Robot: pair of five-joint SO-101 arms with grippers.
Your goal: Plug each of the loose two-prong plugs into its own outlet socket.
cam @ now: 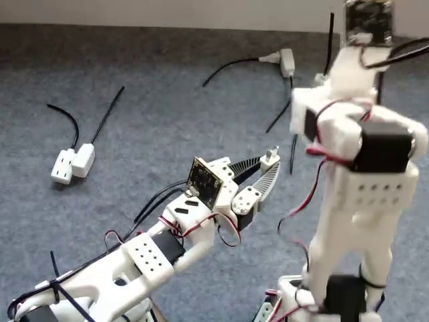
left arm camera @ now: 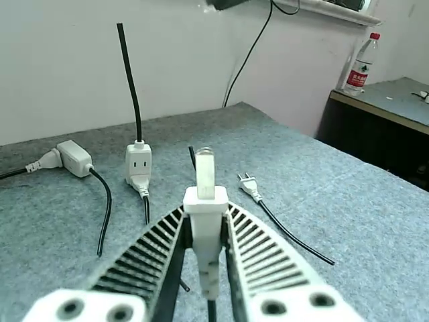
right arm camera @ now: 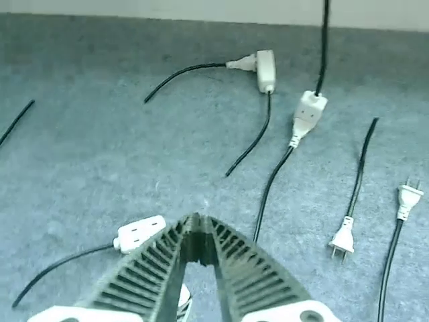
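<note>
My left gripper (left arm camera: 206, 211) grips a white plug (left arm camera: 205, 196), prongs outward.
My right gripper (right arm camera: 199, 231) is closed on nothing; socket (cam: 62, 167) at tabletop's (cam: 167, 100) 9 o'clock.

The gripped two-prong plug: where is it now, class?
The two-prong plug is clamped in the left tool, above the grey carpet near the table's middle in the high view.

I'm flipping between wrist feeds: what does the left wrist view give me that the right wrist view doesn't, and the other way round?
Left wrist view: the left gripper shut on a white plug with its prongs up, plus a bottle on a dark cabinet.
Right wrist view: the right gripper, shut and empty, a loose socket on the carpet, and a loose plug.
Shared: the joined plug and socket and the socket with the upright cable.
</note>
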